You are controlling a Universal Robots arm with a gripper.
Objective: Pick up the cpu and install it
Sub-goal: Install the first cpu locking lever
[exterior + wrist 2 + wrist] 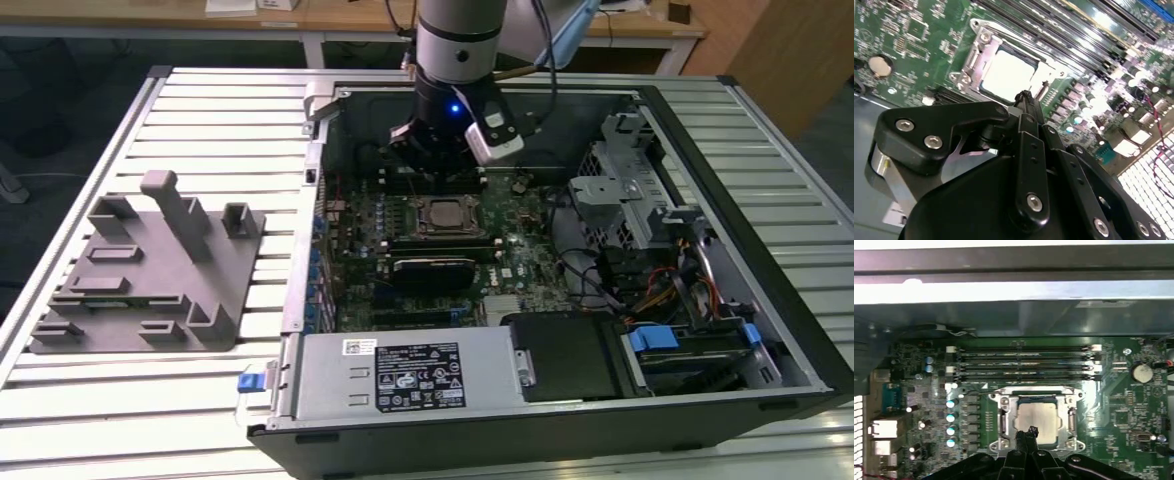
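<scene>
The fingers (1027, 439) are seen closed tip to tip with nothing held between them, poised over one edge of the cpu (1036, 421). It lies flat in the socket (1004, 426) near the middle of the motherboard (1124, 440), inside the open case (787, 330) on the bench (134, 420). The seating step is judged all but done, though contact cannot be told. Any further move calls for care, so that the cpu is not dragged sideways.
</scene>
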